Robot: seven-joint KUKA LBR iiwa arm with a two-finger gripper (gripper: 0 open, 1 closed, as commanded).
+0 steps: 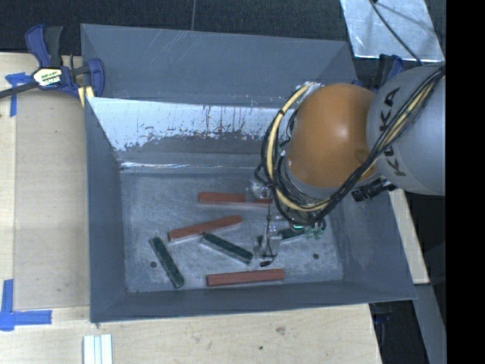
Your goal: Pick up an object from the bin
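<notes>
End effector (265,258) between green stick (226,247), red stick (245,277)

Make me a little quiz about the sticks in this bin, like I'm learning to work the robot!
1. How many reddish-brown flat sticks lie in the grey metal bin?
2. True or false: the gripper is close to one end of a dark green flat stick.
3. What colour is the rounded cover on the arm? A) orange B) blue C) white

Key: 1. three; 2. true; 3. A
</notes>
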